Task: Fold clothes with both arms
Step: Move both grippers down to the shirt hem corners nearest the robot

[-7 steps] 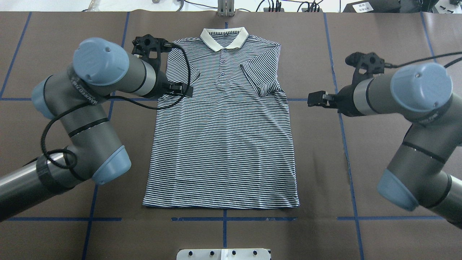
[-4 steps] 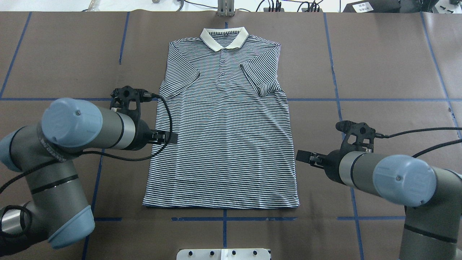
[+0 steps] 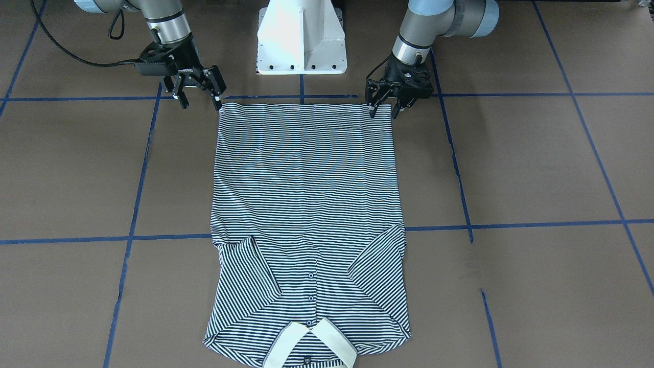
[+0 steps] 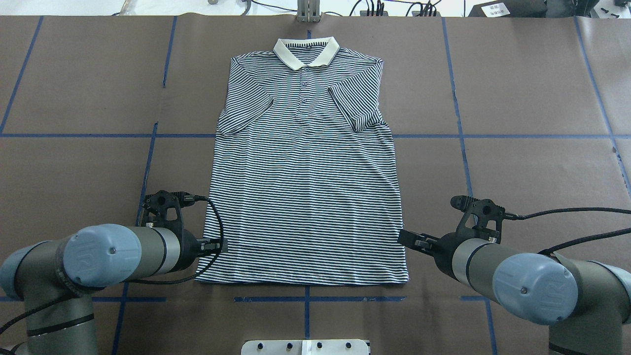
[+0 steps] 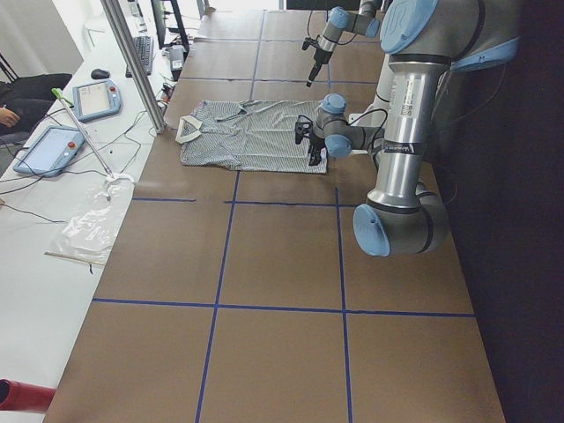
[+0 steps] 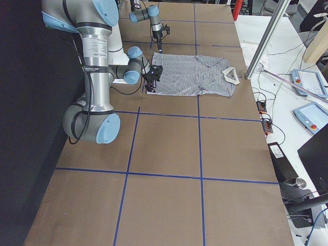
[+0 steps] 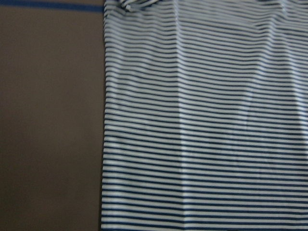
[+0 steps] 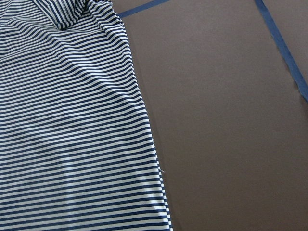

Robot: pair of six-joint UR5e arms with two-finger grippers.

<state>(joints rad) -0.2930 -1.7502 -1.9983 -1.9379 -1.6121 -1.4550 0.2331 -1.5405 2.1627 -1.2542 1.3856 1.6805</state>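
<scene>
The striped polo shirt [image 4: 305,187] lies flat on the brown table, cream collar [image 4: 306,52] at the far side and both sleeves folded in over the chest. My left gripper [image 4: 220,245] is partly open and empty, low over the shirt's lower-left hem corner; in the front-facing view [image 3: 383,111] its fingers straddle that corner. My right gripper [image 4: 405,236] is open and empty at the lower-right hem corner, also shown in the front-facing view [image 3: 202,105]. The left wrist view shows the shirt's side edge [image 7: 207,120], and so does the right wrist view [image 8: 72,120]; no fingers show in either.
Blue tape lines [image 4: 305,299] grid the brown table. The white pedestal base [image 3: 301,36] stands just behind the hem. A metal post [image 4: 308,12] and cables sit at the far edge. A side bench with tablets [image 5: 53,145] runs beyond it.
Both arms have moved back toward the robot along the shirt's sides, from sleeve level down to the hem corners. The shirt has not moved. The right gripper stays open; the left has partly closed.
</scene>
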